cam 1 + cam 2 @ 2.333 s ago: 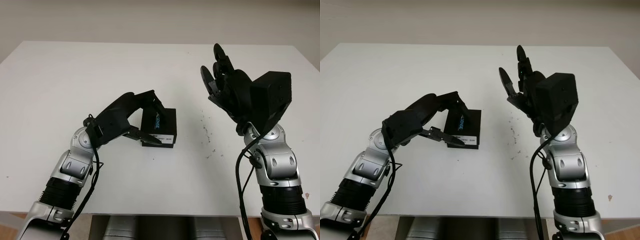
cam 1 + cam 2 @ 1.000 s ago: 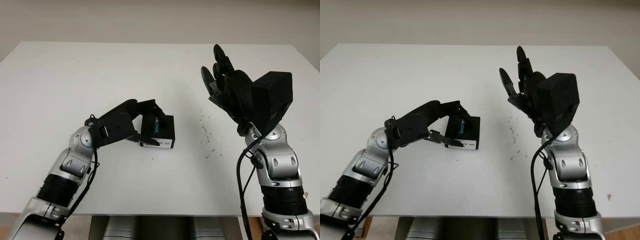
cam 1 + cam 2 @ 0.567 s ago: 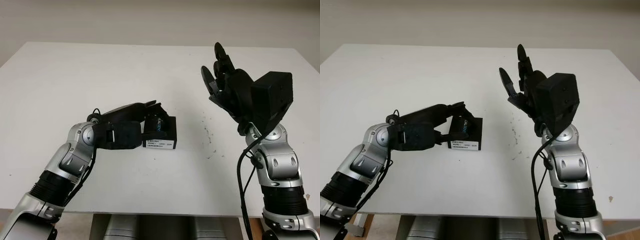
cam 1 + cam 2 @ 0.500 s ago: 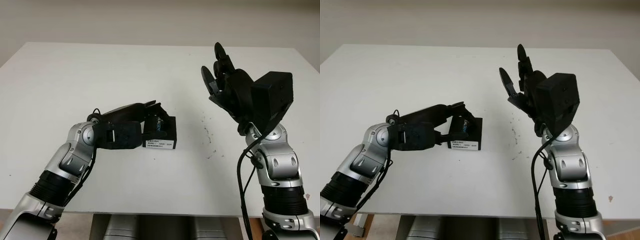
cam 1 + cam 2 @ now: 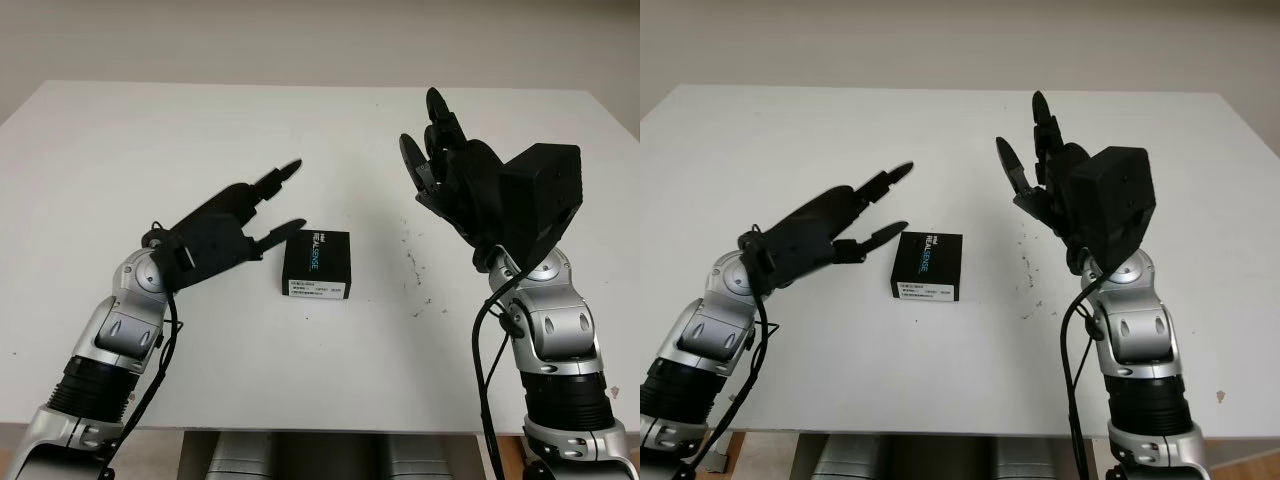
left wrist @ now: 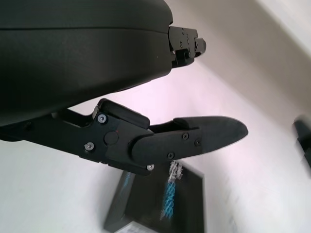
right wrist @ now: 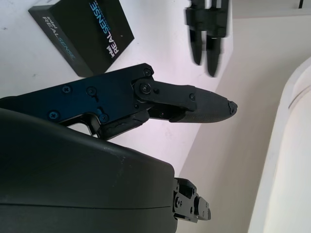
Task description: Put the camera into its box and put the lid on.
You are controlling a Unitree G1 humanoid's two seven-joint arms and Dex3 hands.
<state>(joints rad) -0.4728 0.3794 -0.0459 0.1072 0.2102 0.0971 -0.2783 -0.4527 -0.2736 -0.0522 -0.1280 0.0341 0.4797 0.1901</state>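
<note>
A closed black camera box (image 5: 316, 264) with "REALSENSE" on its lid lies flat near the middle of the white table (image 5: 200, 130); it also appears in the left wrist view (image 6: 160, 206) and the right wrist view (image 7: 82, 34). My left hand (image 5: 285, 205) is open, raised just left of the box and apart from it. My right hand (image 5: 430, 150) is open and held up in the air to the right of the box, palm facing left. No camera is visible outside the box.
A few small dark specks (image 5: 415, 275) mark the table to the right of the box. The table's front edge (image 5: 320, 425) runs beneath both arms.
My left hand let go of the box, opened and drew back up and to the left. The box now lies flat, lid up. The right hand stayed put.
</note>
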